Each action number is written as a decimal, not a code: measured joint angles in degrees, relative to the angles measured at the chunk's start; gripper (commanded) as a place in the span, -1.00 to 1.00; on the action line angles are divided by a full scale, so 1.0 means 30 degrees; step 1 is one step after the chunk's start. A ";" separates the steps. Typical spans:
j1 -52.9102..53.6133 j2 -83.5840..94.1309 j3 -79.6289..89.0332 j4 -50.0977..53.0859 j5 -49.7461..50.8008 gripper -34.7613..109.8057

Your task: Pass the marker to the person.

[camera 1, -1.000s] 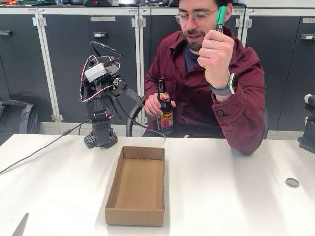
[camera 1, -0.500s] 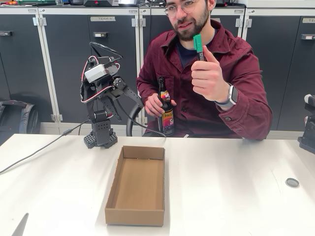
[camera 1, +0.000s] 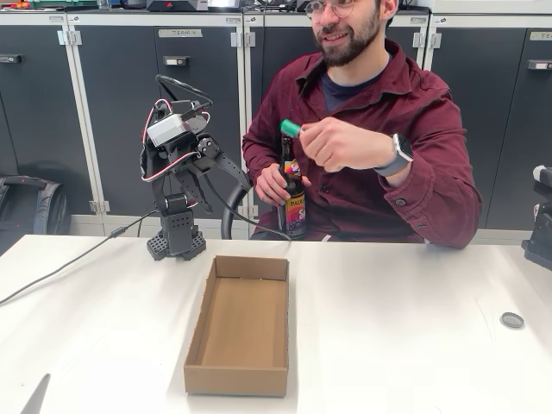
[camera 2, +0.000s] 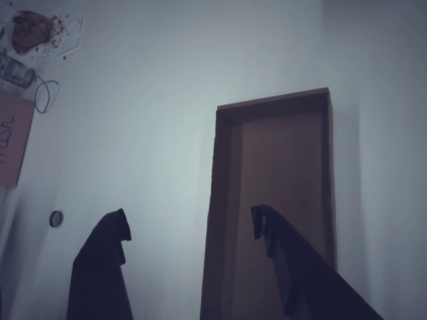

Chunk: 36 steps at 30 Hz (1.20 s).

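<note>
White tabletop (camera 1: pixel 414 345) took up most of the fixed view, w/ dark grey cabinet doors (camera 1: pixel 112 103) behind it. Next biggest was the person (camera 1: pixel 379 129) in a maroon button shirt over a dark tee, seated behind the table's far edge, watch on the wrist. One hand of the person (camera 1: pixel 332 142) was raised at chest height, closed round the slim marker w/ bright green cap (camera 1: pixel 290 128); cap end stuck out toward the left of the fixed view, barrel hidden in the fist. So the marker was w/ the person, well apart from me. The other hand (camera 1: pixel 272 184) gripped a dark glass bottle w/ colourful label (camera 1: pixel 291 194), upright at the table's far edge.

Open brown cardboard box (camera 1: pixel 241 323) lay mid-table, long and shallow; in the wrist view (camera 2: pixel 273 200) it sat below and ahead of me. My black arm (camera 1: pixel 181 164) stood folded up on its base left of the box, cables looped over it.

My gripper (camera 2: pixel 189 223) hung above the table w/ fingers (camera 2: pixel 110 260) spread apart, nothing between them. Small round grey disc (camera 1: pixel 512 320) lay near the table's right edge.
</note>
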 measured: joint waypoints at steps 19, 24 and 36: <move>0.0000 0.0000 0.0000 -0.0088 0.0059 0.04; 0.0000 0.0000 0.0000 -0.0088 0.0146 0.04; 0.0000 0.0029 0.0322 -0.0117 0.0293 0.04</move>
